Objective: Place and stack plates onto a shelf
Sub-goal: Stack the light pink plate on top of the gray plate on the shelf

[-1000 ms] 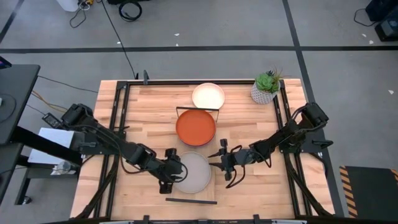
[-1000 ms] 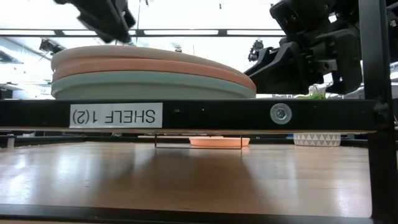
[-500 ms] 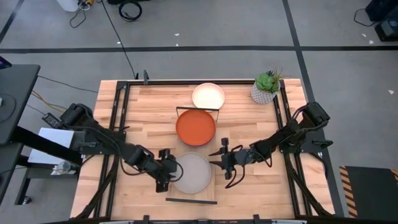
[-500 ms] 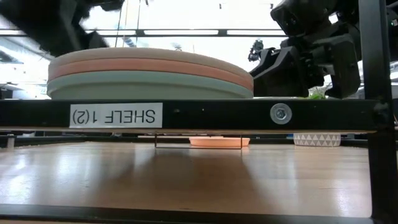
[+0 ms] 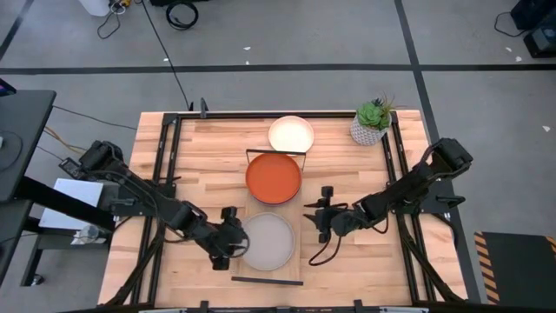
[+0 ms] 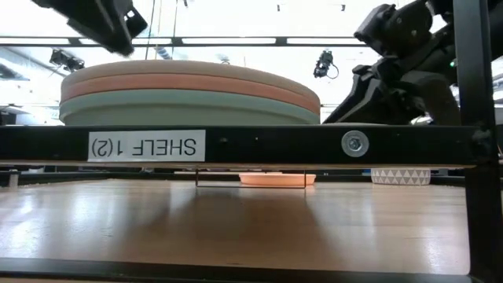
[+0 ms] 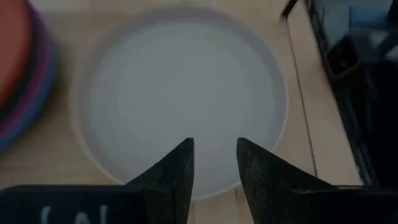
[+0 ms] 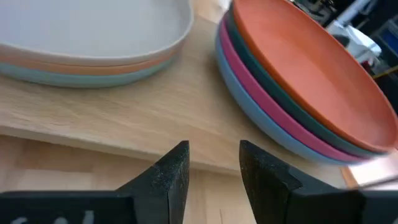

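We count two stacks on the long light-wood shelf board (image 5: 297, 228) in the centre of the high view: a pile topped by a round shallow grey plate (image 5: 266, 241) in the lower middle, with peach and pale blue-green plates beneath it in the low view, and just above it in the frame a pile topped by an orange plate (image 5: 274, 177), under which the right wrist view shows dark teal, magenta and blue rims. A single cream plate (image 5: 291, 134) lies on the slatted wooden tabletop (image 5: 217, 148) at upper centre, off the shelf, so we judge the job nearly done, with that plate left to bring over. Our left gripper (image 5: 228, 246) sits at the grey plate's left edge, fingers slightly apart and empty; our right gripper (image 5: 323, 220) hovers right of the shelf, fingers parted, holding nothing.
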Robot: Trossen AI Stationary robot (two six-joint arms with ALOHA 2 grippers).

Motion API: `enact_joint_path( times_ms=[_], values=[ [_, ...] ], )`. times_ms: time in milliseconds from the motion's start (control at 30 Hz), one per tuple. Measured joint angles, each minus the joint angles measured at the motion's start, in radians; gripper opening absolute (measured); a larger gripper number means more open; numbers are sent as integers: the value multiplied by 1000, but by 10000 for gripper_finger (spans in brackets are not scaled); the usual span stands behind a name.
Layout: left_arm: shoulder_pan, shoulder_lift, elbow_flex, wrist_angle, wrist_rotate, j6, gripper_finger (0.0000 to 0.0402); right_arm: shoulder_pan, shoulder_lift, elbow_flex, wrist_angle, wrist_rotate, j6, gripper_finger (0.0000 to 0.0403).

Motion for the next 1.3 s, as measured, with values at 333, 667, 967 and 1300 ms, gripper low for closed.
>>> enact_joint_path(
  times_ms=[333, 667, 967, 1300],
  values=[
    [6, -261, -226, 100, -102, 74, 99, -59, -100, -103, -35, 117, 82, 142],
    [38, -446, -407, 177, -106, 132, 98, -429, -242, -101, -231, -181, -39, 119],
    [35, -541, -419, 188, -102, 157, 98, -723, -274, -48, -286, -403, -163, 137],
    [27, -613, -417, 122, -125, 233, 98, -955, -164, 225, -536, -624, -282, 147]
  ],
)
